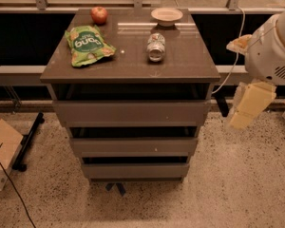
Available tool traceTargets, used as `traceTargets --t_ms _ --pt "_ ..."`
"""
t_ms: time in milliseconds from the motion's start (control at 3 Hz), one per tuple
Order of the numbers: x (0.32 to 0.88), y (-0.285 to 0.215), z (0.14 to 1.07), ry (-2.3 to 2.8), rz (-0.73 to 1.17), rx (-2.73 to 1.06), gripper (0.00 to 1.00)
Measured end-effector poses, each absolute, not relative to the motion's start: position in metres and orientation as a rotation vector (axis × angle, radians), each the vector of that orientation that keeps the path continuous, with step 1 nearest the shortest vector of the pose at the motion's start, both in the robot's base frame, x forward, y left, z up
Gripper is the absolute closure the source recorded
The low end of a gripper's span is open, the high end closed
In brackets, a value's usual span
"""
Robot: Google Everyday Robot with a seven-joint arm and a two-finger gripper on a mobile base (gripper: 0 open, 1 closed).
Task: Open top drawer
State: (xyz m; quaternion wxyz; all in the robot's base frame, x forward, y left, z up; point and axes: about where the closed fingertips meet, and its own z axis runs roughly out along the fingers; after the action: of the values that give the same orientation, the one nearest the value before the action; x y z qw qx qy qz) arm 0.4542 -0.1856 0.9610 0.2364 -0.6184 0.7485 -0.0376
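Observation:
The top drawer (132, 112) is the widest grey-brown front of the cabinet, directly under the tabletop. A dark gap shows between its upper edge and the tabletop, and no interior is visible. Two narrower drawer fronts (133, 146) sit below it. My gripper (249, 109) hangs at the right of the view, a cream-coloured part under the white arm housing (273, 51). It is to the right of the cabinet, higher than the tabletop, and touches nothing.
On the cabinet top (180, 65) lie a green snack bag (88, 44), a red apple (99, 14), a tipped can (155, 46) and a small bowl (166, 16). A cardboard box (2, 151) and a black cable (12, 189) are on the floor at left.

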Motion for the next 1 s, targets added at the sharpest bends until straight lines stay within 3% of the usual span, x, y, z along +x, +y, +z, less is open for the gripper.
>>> traceTargets --t_ms 1000 --pt "0.522 -0.148 0.849 2.075 -0.007 -1.672 0.0"
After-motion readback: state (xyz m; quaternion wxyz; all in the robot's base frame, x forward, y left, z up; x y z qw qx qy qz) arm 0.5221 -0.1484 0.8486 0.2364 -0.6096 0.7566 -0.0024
